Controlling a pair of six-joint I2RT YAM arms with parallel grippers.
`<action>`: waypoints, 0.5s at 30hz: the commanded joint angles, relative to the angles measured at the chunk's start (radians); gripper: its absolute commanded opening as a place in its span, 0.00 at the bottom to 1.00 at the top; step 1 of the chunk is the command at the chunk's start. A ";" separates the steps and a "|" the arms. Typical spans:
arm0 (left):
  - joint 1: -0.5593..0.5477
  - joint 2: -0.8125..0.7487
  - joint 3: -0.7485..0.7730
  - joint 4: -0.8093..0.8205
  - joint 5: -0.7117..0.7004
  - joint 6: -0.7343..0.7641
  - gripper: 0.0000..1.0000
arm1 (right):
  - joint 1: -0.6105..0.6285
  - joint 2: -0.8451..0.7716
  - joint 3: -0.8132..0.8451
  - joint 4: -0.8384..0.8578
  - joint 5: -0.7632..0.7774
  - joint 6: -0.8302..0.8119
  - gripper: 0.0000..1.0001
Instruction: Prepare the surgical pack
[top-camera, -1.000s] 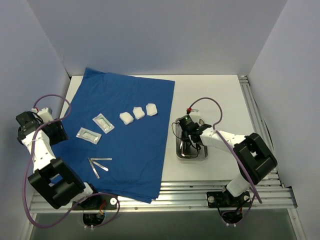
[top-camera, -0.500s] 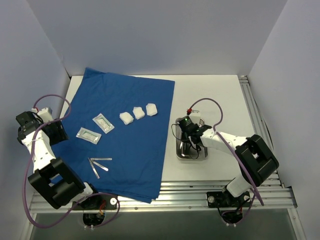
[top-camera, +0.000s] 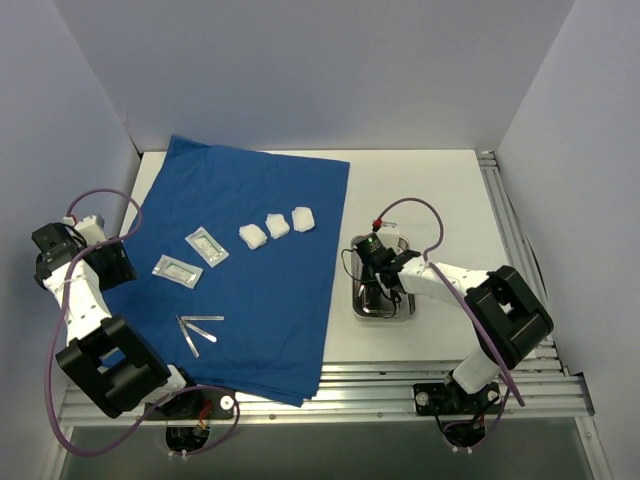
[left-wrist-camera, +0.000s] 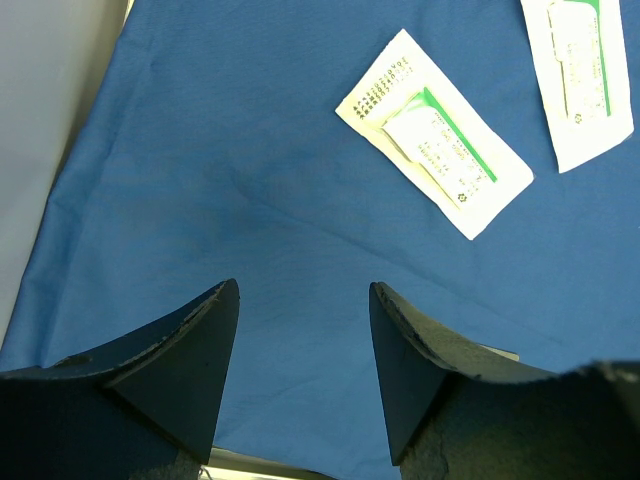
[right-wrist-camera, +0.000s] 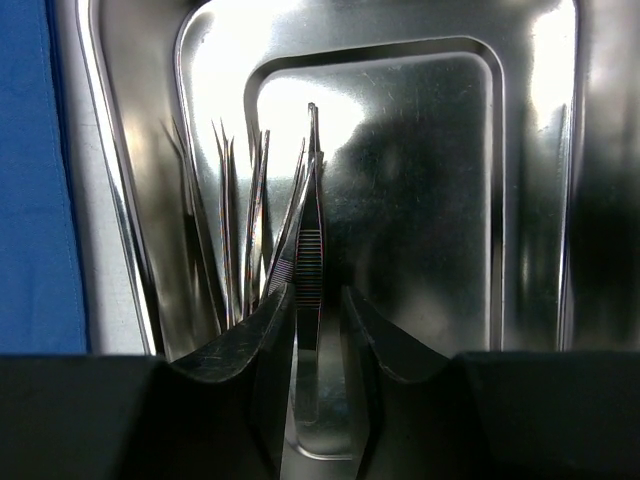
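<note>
Half the surface (top-camera: 440, 190) is covered by the blue cloth (top-camera: 270, 300), and the job looks to be at the stage of moving tools into the tray. The right arm (top-camera: 450, 275) reaches in from the cloth's right side, its wrist tipped down into the steel tray (top-camera: 397, 308), which sits just off the cloth's right edge. The left arm (top-camera: 75, 290) is bent over the cloth's left edge, its jaws apart and empty above bare fabric. On the cloth lie two flat packets (top-camera: 177, 270), three gauze pads (top-camera: 272, 227) toward its far right, and a few thin tools (top-camera: 198, 330) near its front. Spare tweezers (right-wrist-camera: 240, 220) rest in the tray. The ribbed tweezers (right-wrist-camera: 310, 250) run between the right jaws, whose fingers (right-wrist-camera: 265, 350) sit close on either side. I cannot tell whether they pinch them. Next, I judge, comes a brief closing of the right jaws, then their reopening, still over the tray.
</note>
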 joint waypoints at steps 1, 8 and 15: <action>0.006 -0.011 0.014 0.009 0.022 0.009 0.64 | -0.001 -0.040 0.034 -0.042 0.030 -0.008 0.22; 0.005 -0.008 0.016 0.009 0.027 0.009 0.64 | -0.001 -0.020 0.058 -0.012 0.024 -0.017 0.21; 0.006 -0.007 0.017 0.008 0.025 0.009 0.64 | -0.015 0.057 0.083 0.011 0.011 -0.031 0.21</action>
